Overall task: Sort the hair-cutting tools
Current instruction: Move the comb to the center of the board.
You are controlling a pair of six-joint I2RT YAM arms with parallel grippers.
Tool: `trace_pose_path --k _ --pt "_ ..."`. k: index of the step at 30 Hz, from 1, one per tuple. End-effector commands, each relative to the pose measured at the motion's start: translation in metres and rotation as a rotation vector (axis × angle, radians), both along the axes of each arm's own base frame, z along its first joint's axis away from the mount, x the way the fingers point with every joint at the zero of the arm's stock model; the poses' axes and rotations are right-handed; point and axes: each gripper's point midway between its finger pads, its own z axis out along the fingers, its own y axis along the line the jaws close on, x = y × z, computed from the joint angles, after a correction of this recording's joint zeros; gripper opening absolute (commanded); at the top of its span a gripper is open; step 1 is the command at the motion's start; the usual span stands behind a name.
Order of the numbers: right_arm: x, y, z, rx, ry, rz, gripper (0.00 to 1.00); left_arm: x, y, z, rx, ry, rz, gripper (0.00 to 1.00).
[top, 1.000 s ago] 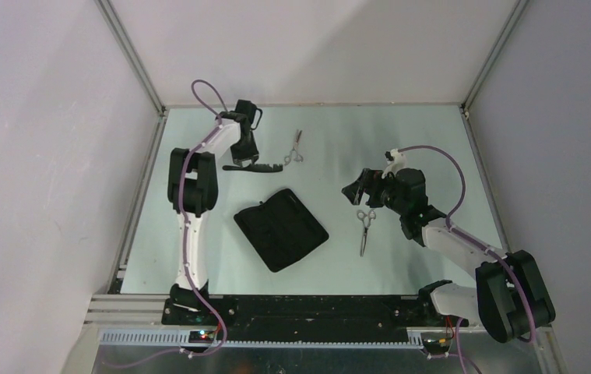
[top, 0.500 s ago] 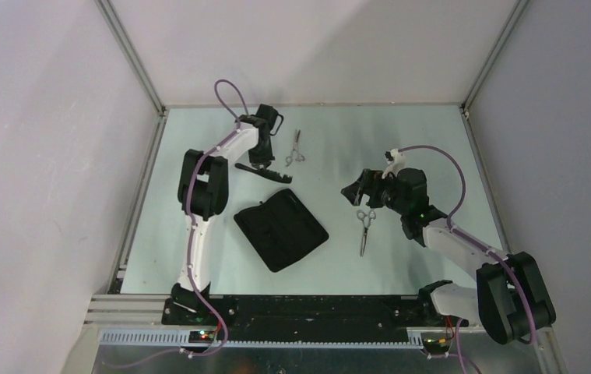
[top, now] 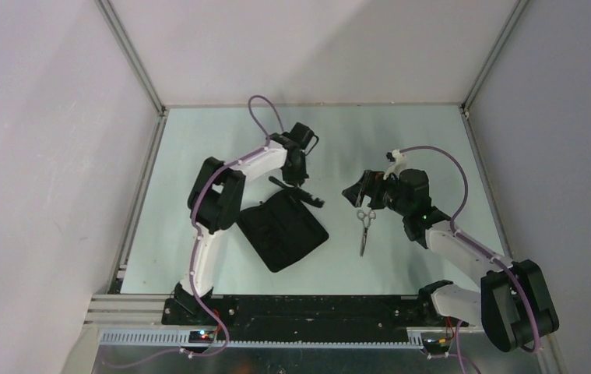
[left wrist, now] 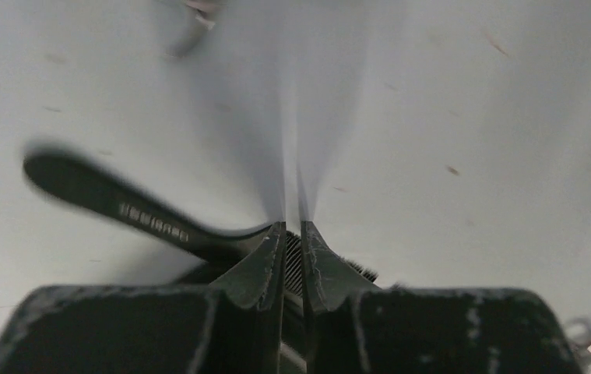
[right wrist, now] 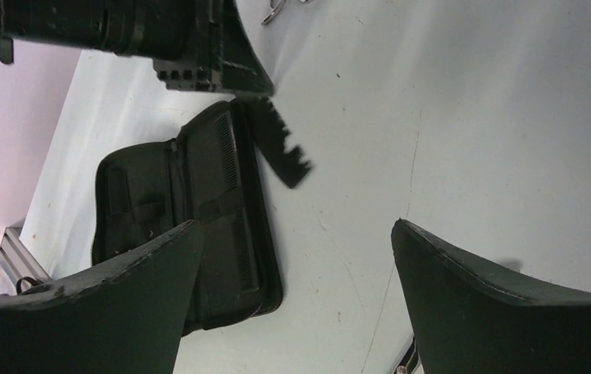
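Note:
My left gripper (top: pixel 298 178) is shut on a slim black comb (top: pixel 298 190), which hangs just past the far corner of the black case (top: pixel 282 231). In the left wrist view the comb's handle (left wrist: pixel 113 204) sticks out left of the jaws (left wrist: pixel 292 226) and its teeth show between the fingers. One pair of silver scissors (top: pixel 364 227) lies on the table right of the case. My right gripper (top: pixel 353 192) hovers open just beyond the scissors' rings, its fingers (right wrist: pixel 152 265) wide apart with nothing between them. Another scissors' rings (right wrist: pixel 275 9) peek in at the top of the right wrist view.
The case (right wrist: pixel 175 210) lies open, with comb-like teeth visible along its inner pocket. Metal frame rails (top: pixel 132 202) border the pale table on the left and right. The arm bases sit on a black strip (top: pixel 315 308) at the near edge.
The left arm has swung right and nearer, carrying the comb from the far left to the case's far corner, and its jaws have tightened. The right arm has barely moved.

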Motion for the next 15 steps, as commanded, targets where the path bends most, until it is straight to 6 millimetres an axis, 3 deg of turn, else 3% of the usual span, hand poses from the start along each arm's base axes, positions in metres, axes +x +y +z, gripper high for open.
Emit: trace_pose_path --k 1,6,9,11,15 --pt "0.000 -0.007 0.009 -0.013 -0.029 -0.021 0.95 -0.031 -0.058 -0.016 -0.121 0.077 -0.039 0.15" --pt "-0.003 -0.015 0.006 -0.041 -0.012 -0.056 0.96 -0.062 -0.102 -0.014 -0.204 0.100 -0.105 0.15" --pt "-0.005 -0.018 0.008 -0.054 -0.006 -0.064 0.95 -0.079 -0.116 -0.008 -0.231 0.107 -0.141 0.16" --pt "-0.006 -0.020 0.009 -0.063 0.003 -0.069 0.95 -0.083 -0.117 0.003 -0.255 0.093 -0.147 0.17" --pt "-0.008 -0.024 0.007 -0.102 0.026 -0.069 0.95 -0.075 -0.107 0.056 -0.295 -0.026 -0.133 0.32"
